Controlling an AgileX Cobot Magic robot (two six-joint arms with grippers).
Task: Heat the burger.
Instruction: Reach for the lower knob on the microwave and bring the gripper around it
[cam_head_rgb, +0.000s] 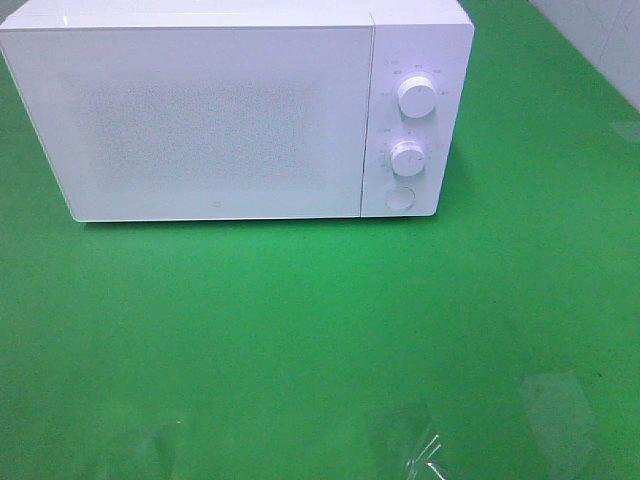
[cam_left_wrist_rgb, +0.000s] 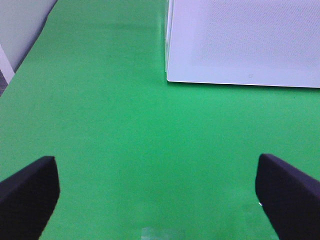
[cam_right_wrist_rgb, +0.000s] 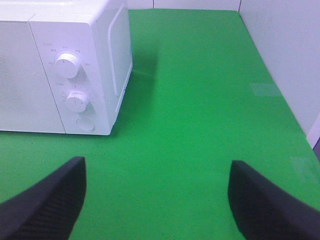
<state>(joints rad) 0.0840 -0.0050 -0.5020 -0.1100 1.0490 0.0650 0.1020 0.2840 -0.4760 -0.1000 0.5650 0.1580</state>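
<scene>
The burger is out of view in every frame. A white microwave (cam_head_rgb: 220, 110) stands at the back of the green table with its door shut; two round knobs (cam_head_rgb: 416, 97) and a round button (cam_head_rgb: 400, 198) sit on its right panel. My left gripper (cam_left_wrist_rgb: 157, 200) is open over bare green cloth, with the microwave (cam_left_wrist_rgb: 240, 40) door's lower left corner ahead of it. My right gripper (cam_right_wrist_rgb: 157, 200) is also open with nothing between its dark fingers (cam_right_wrist_rgb: 47, 205), and the microwave (cam_right_wrist_rgb: 65, 65) control panel lies ahead and to one side. Neither gripper shows in the exterior high view.
The green cloth (cam_head_rgb: 320, 330) covers the whole table. Strips of clear tape (cam_head_rgb: 410, 445) glint near the front edge. A pale wall (cam_right_wrist_rgb: 285, 55) borders the table on the right side, and another (cam_left_wrist_rgb: 22, 30) on the left.
</scene>
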